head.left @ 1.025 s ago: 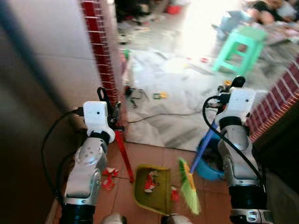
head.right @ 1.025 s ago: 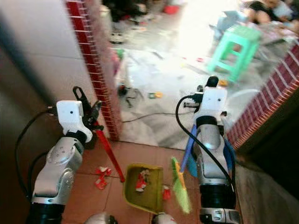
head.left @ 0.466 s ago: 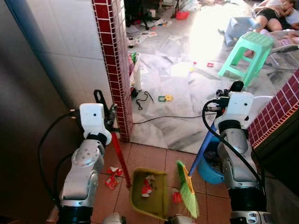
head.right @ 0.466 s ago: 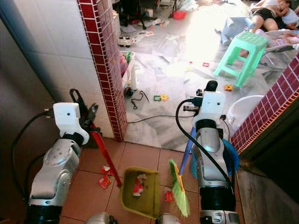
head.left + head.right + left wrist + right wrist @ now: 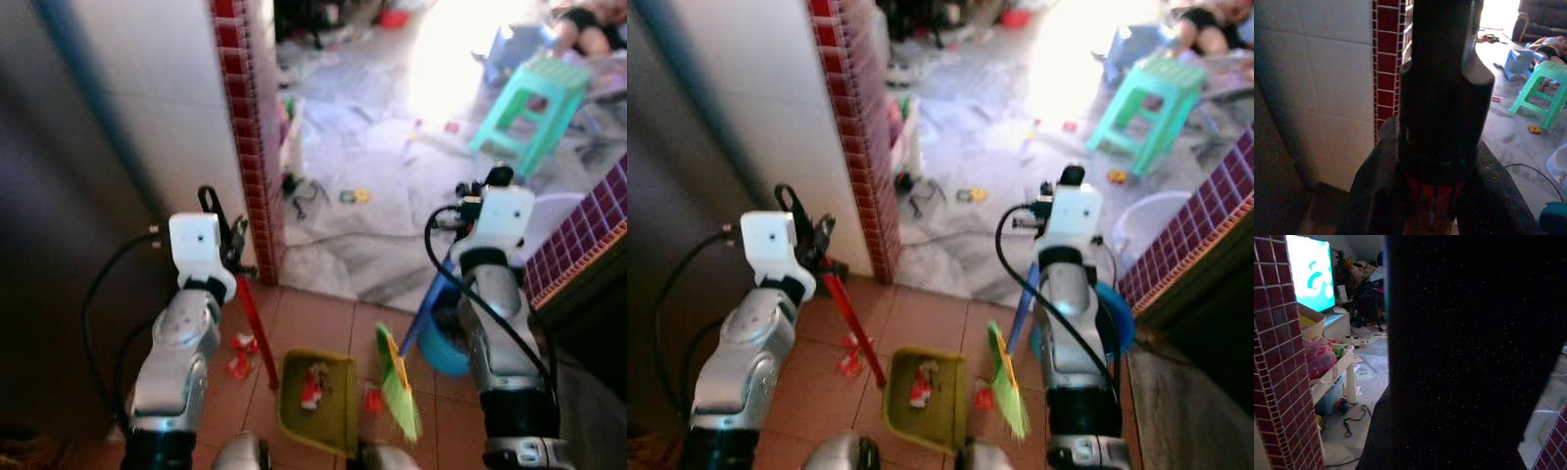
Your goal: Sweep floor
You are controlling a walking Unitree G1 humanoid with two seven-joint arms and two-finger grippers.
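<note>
A yellow-green dustpan rests on the terracotta tiles in front of me with red scraps inside it. Its long red handle rises to my left gripper, which is shut on it; in the left wrist view the black fingers clamp that red handle. To the right of the pan stands a broom with green bristles and a blue handle. My right gripper is shut on the top of this handle. More red scraps lie left of the pan, and one sits between pan and bristles.
A red-tiled pillar stands just ahead of my left arm. A blue bucket sits behind the broom, beside a red-tiled wall edge. Beyond lie a littered marble floor, a black cable, a green stool and a person lying down.
The whole picture has shifted and blurred, so the camera has moved. Both grippers keep their hold, and dustpan and broom stay where they were relative to my arms.
</note>
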